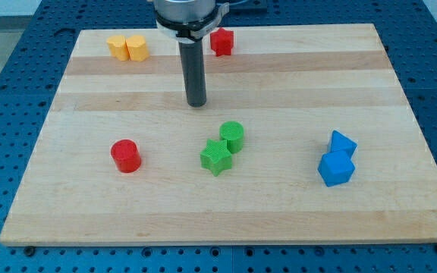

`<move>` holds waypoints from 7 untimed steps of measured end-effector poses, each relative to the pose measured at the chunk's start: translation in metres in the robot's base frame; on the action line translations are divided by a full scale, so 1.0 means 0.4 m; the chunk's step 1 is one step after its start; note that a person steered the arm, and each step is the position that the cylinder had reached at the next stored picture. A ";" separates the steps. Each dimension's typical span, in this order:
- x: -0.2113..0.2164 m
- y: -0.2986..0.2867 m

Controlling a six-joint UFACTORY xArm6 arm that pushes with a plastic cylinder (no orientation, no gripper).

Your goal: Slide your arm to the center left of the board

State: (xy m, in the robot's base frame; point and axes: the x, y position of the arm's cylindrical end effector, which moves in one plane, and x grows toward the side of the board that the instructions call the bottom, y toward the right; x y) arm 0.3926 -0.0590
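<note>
My tip [196, 104], the lower end of a straight dark rod with nothing to open or close, rested on the pale wooden board [340, 76] a little above its middle, holding nothing and touching no block. Nearest it, toward the view's bottom right, stood a green ribbed plastic cylinder [233, 136] touching a green plastic star [216, 158]. Toward the view's bottom left, well apart, stood a red plastic cylinder [126, 156]. Near the top edge lay two yellow plastic blocks [127, 48] side by side, their shapes hard to make out, and, just right of the rod, a red plastic block [221, 41] of uncertain shape. At the view's right sat two blue plastic blocks [337, 158], angular and touching each other. The board lay on a blue perforated table [6, 68]. The goal, the board's centre left, was bare wood left of the tip and above the red cylinder. The step looked best done as a straight slide to the view's left and slightly down, staying clear above the red cylinder. No brand, label or writing could be read anywhere.
</note>
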 end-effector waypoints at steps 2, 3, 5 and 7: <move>0.031 -0.119; 0.044 -0.185; 0.052 -0.318; 0.065 -0.386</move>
State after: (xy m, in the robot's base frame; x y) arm 0.4186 -0.2134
